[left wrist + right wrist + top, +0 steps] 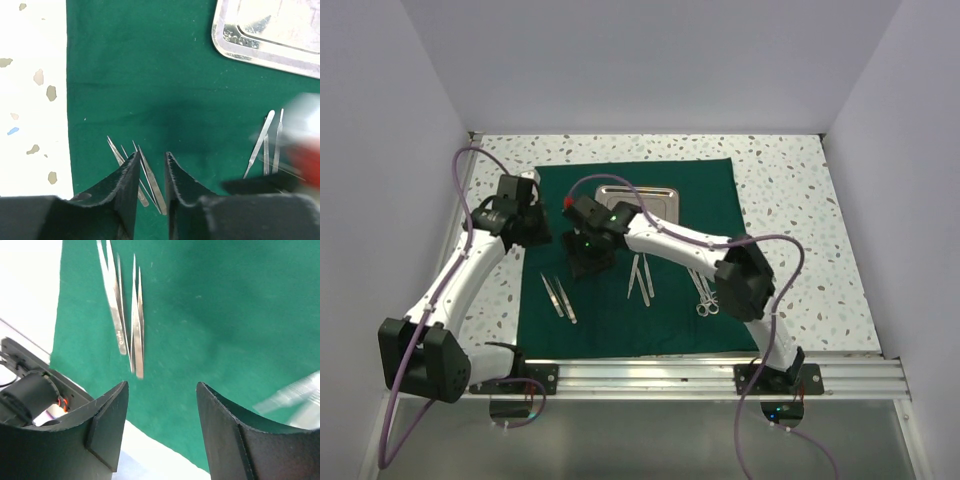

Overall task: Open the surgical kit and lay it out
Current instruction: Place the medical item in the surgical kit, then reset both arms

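Well, with the dark green cloth (620, 330) spread flat and the steel tray (638, 200) at its far middle, I judge the step to be spacing out the instruments. My right gripper (162, 405) hangs empty, jaws wide apart, just short of the two tweezers (122, 315), so I'd line the jaws across one pair's narrow width and pinch only that one, as they lie close together. My left gripper (151, 170), jaws nearly together on nothing, hovers near them too, so I'd keep it clear.
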### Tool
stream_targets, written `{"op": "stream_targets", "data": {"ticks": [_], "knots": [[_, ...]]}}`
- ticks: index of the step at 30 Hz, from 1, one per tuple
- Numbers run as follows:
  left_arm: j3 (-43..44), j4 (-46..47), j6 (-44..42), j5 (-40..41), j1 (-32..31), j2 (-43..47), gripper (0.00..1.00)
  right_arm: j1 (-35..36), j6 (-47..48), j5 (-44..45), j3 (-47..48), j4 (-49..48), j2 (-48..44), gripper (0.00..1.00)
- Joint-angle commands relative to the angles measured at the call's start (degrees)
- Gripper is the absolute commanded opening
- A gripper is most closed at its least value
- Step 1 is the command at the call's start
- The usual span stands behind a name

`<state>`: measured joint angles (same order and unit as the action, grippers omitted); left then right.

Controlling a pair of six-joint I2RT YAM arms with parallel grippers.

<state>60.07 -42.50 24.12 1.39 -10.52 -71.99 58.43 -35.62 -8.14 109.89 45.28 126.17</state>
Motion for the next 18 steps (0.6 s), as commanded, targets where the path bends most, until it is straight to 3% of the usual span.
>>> {"op": "stream_targets", "data": {"ticks": [1,6,10,13,16,17,18], "knots": [[1.36,0.05,-1.88,-1.12,0.15,1.85,0.31,-0.51,4.5,12.95,0.25,4.64,-15.21,0.61],[2.68,-0.13,-2.94,-2.62,-0.29,3.51,0.45,-0.43,6.79,24.98,-6.16,8.68,-29.38,0.61],[2.86,-0.21,-3.46,-2.36,-0.29,6.59,0.46,-0.43,5.56,33.6,-16.17,8.17,-45.63,0.65],[3.82,-2.67,-3.47,-1.57,-0.29,8.35,0.47,-0.43,4.86,37.65,-28.03,2.47,-60.66,0.7],[4.79,-6.44,-0.66,6.5,-0.37,9.84,0.51,-0.43,4.42,38.2,-37.97,-0.98,-74.63,0.76],[4.88,-6.45,0.39,7.65,-0.37,10.72,0.68,-0.43,3.28,38.72,-39.99,0.76,-77.28,0.85],[4.88,-6.63,1.1,7.75,-0.37,12.29,0.95,-0.43,1.62,38.73,-40.53,1.82,-79.56,0.86]]}}
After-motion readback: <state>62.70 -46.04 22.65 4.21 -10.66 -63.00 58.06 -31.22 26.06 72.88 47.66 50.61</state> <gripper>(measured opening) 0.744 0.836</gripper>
